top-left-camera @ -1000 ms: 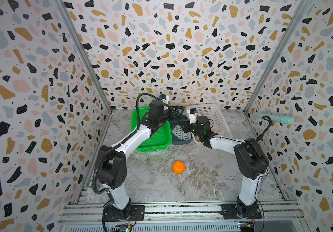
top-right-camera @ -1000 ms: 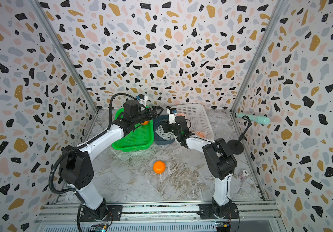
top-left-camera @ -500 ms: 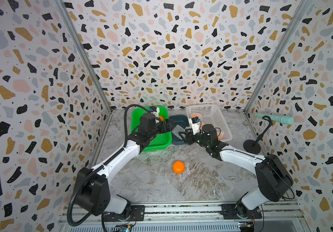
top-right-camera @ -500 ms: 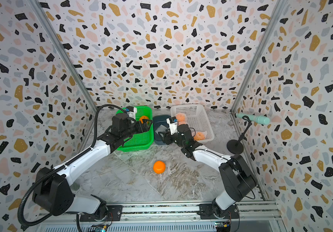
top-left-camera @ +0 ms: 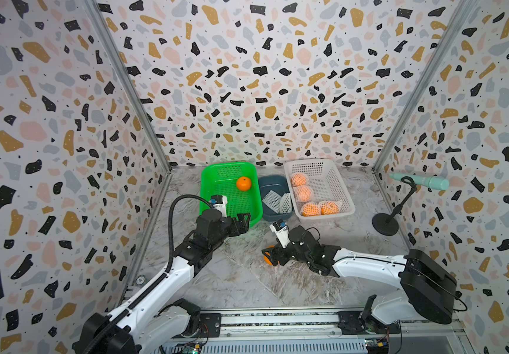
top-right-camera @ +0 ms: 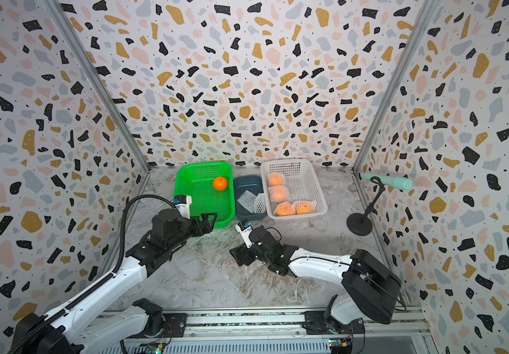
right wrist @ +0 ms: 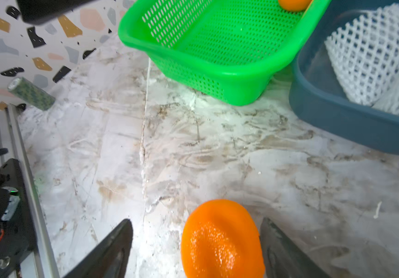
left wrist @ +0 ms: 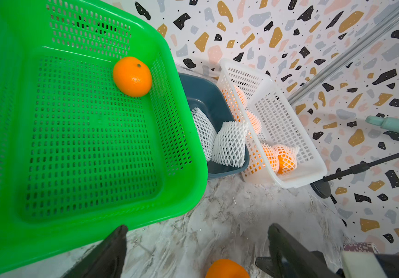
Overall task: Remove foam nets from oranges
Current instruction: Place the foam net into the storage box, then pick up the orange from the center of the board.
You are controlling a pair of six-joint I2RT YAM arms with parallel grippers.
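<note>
Oranges: the right claw (right wrist: 196, 226) has left the blue bin (top-left-camera: 273, 180) and now straddles a bare orange (right wrist: 222, 240) on the bench (top-left-camera: 247, 282).
White basket (top-left-camera: 330, 180) holds four netted oranges (top-left-camera: 302, 193), green basket (top-left-camera: 207, 184) one freed orange (top-left-camera: 243, 183), and the bin two foam nets (top-left-camera: 277, 200). With its net apparently dropped, the bare orange likely goes to the green basket next. It sits between spread jaws, nearer one finger, unpinched. Left claw (left wrist: 197, 231), spread and empty, has drawn back.

My workspace: on the marbled table (top-left-camera: 231, 285), a green basket (top-left-camera: 231, 205), blue bin (top-left-camera: 273, 184) and white basket (top-left-camera: 327, 184) stand side by side along the terrazzo back wall (top-left-camera: 262, 92); to my right, a black stand (top-left-camera: 385, 223) carries a teal cylinder (top-left-camera: 422, 180).
</note>
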